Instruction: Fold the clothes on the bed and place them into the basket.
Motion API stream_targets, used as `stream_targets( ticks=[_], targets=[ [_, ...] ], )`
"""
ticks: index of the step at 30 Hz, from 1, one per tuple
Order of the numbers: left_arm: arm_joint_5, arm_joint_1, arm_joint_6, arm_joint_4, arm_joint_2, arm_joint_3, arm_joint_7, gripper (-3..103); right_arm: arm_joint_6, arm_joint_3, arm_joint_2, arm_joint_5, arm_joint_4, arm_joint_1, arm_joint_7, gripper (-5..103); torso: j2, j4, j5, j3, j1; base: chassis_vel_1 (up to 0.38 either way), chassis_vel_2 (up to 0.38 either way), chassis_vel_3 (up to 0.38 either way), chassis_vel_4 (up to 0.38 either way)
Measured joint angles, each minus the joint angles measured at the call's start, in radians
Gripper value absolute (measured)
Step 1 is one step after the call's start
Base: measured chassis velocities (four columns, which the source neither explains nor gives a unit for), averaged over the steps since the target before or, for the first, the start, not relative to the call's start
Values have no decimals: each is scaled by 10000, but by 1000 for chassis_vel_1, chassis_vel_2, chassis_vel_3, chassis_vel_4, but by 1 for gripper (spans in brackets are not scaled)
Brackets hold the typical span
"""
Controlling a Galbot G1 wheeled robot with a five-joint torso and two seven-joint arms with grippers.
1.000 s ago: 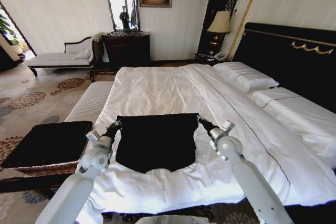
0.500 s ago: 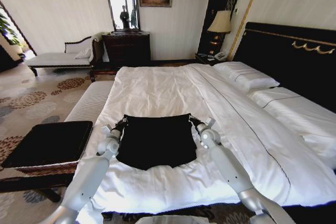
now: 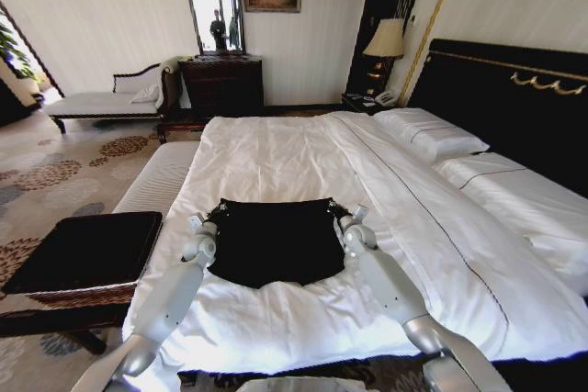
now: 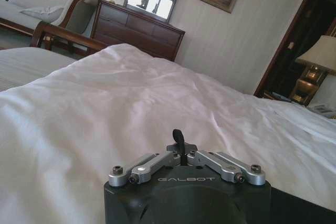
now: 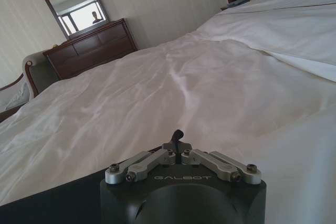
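1. Head view: the black short-sleeved T-shirt (image 3: 276, 242) lies folded on the white duvet of the large dark-framed bed (image 3: 303, 158), near its foot edge.
2. Left claw (image 3: 213, 217) sits at the shirt's far left corner, fingers pinched together on a bit of black cloth, as the left wrist view (image 4: 178, 139) shows.
3. Right claw (image 3: 339, 216) sits at the far right corner, likewise closed on the fabric; the right wrist view (image 5: 177, 137) shows a black tuft between its fingers.
4. Left of the bed, on the long bench, stands the rectangular brown wicker basket with its black fabric top (image 3: 83, 250), well apart from the shirt.
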Motion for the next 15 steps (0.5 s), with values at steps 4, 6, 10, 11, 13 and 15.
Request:
stream_targets(
  ticks=[4, 6, 10, 11, 13, 15],
  targets=[
    [22, 401, -116, -304, 0, -175, 77, 0, 219, 13, 33, -301, 128, -188, 5, 1, 0, 6, 2, 0, 0, 0, 0, 0, 0],
    [39, 516, -157, -429, -8, -227, 79, 0, 284, 13, 14, -397, 221, -271, 5, 1, 1, 5, 2, 0, 0, 0, 0, 0, 0],
    [471, 1056, -544, -877, -87, -588, 36, 0, 649, 117, -128, -982, 964, -1028, -41, 1, 1, 0, 1, -1, -1, 0, 0, 0, 0],
    [585, 1197, -616, -991, -101, -676, 6, 0, 770, 195, -128, -1181, 1129, -1262, -85, 1, 1, -1, 3, -1, -1, 0, 0, 0, 0],
    [640, 1288, -648, -1068, -109, -724, -11, 0, 830, 254, -120, -1301, 1214, -1406, -110, 1, 1, 0, 3, -1, -1, 0, 0, 0, 0],
    [750, 1698, -721, -1473, -126, -827, -39, 0, 1071, 511, -87, -1823, 1587, -1981, -219, 1, 1, 5, 2, -1, 0, 0, 0, 0, 0]
  ],
)
